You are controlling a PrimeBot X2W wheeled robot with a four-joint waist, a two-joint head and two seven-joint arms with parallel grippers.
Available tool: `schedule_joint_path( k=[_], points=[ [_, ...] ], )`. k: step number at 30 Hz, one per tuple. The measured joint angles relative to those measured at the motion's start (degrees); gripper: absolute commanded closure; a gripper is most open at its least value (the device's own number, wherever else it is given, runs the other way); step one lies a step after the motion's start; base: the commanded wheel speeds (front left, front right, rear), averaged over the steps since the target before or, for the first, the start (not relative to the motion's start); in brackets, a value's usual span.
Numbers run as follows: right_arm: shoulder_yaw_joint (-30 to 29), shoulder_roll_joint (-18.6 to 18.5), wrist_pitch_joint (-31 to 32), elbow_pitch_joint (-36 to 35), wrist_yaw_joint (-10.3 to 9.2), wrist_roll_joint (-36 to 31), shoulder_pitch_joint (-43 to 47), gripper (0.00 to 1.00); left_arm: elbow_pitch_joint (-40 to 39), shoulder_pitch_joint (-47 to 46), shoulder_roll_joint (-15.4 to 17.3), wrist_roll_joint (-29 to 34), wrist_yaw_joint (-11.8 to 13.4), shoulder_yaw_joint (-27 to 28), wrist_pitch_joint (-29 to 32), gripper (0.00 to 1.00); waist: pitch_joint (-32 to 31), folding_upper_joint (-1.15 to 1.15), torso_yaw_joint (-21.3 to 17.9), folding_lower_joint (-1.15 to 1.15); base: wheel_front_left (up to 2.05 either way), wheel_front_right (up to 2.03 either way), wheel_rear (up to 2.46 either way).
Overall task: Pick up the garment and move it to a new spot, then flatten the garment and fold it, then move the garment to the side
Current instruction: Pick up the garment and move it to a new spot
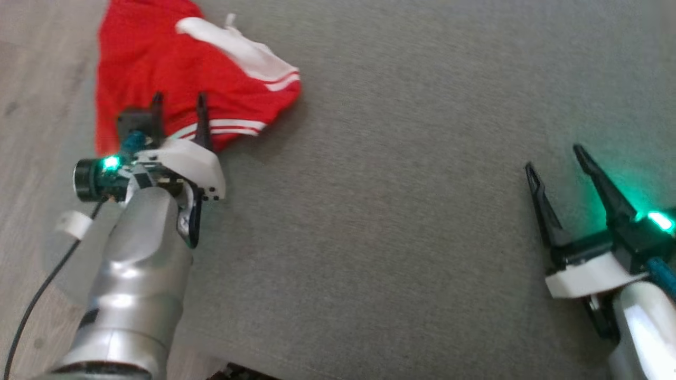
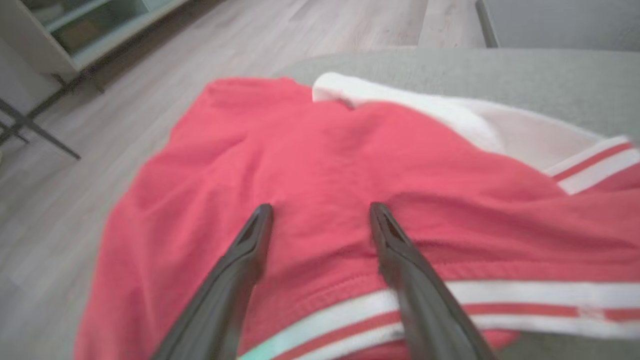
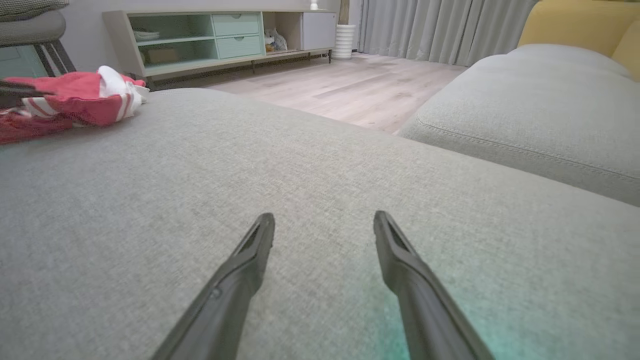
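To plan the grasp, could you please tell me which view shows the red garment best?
The head view: most of the red garment shows, lying at the left edge of the cushion. The left wrist view is close, blurred and cropped; the right wrist view shows it small, far left.

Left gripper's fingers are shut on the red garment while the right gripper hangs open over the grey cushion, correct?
No. The left wrist view shows the left gripper open, fingers apart over the red garment, gripping nothing. The rest stands.

Soft, even daylight, faint shadows. Green lamp glow beside the right gripper (image 1: 554, 157) tints the cushion (image 1: 396, 211). The garment (image 2: 325, 175) is blurred in the left wrist view.
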Motion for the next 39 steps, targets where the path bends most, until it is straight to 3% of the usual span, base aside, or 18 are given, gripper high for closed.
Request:
schedule_joint_path(
  k=[1,2,3,4,6,13,19,23,29,39],
  points=[
    [0.08,0.03,-0.01,-0.32,0.00,0.00,-0.68,0.00,2.03,-0.81,-0.08,-1.24,-0.13,0.89,0.12,0.00,0.59,0.00,-0.75,-0.01,0.00,0.00,0.00],
    [0.07,0.11,-0.12,-0.59,0.00,0.00,-1.25,0.00,3.94,-1.50,-0.03,-2.16,-0.60,1.36,0.31,0.07,1.13,0.00,-1.49,-0.01,0.00,0.00,0.00],
    [0.04,0.20,-0.16,-0.83,0.00,0.00,-1.71,0.00,5.45,-2.09,0.04,-2.81,-1.12,1.94,0.05,0.65,1.63,0.00,-2.23,-0.01,0.00,0.00,0.00],
    [-0.03,0.41,-0.16,-0.98,0.00,0.00,-2.11,0.00,6.67,-2.66,0.14,-3.32,-1.76,2.31,-0.58,1.00,2.03,0.00,-2.90,-0.01,0.00,0.00,0.00],
    [-0.13,0.69,-0.27,-1.30,0.00,0.00,-2.72,0.00,8.94,-4.06,0.44,-3.35,-3.13,2.27,-1.27,1.00,2.64,0.00,-4.10,-0.01,0.00,0.00,0.00],
    [-0.96,2.92,-0.23,1.99,0.00,0.01,-2.85,0.00,12.13,-5.06,2.36,-2.24,-3.63,0.73,-7.39,1.00,-0.64,0.00,-5.51,0.00,0.00,0.00,0.00],
    [-0.44,7.23,-0.05,4.04,-0.01,0.64,0.46,0.00,7.61,-6.38,5.01,-0.13,-4.43,-1.14,-8.55,1.00,-6.30,0.00,-6.79,-0.01,0.00,0.00,0.00],
    [0.44,10.01,-0.05,4.54,0.00,1.43,2.46,0.00,0.26,-7.66,6.73,0.92,-5.16,-2.58,-8.86,1.00,-11.50,0.00,-9.13,-0.02,0.00,0.00,0.00],
    [0.66,11.70,0.10,4.47,-0.01,2.03,8.38,0.00,-10.85,-7.16,6.46,2.40,-6.48,-6.05,-7.38,1.00,-19.22,0.00,-15.05,-0.04,0.00,0.00,0.00],
    [2.09,12.52,0.12,2.90,0.00,2.01,10.72,0.00,-29.15,-1.51,3.77,-0.30,-7.60,-10.07,0.93,1.00,-24.39,0.00,-31.05,-0.02,0.00,0.00,0.00]
  ],
)
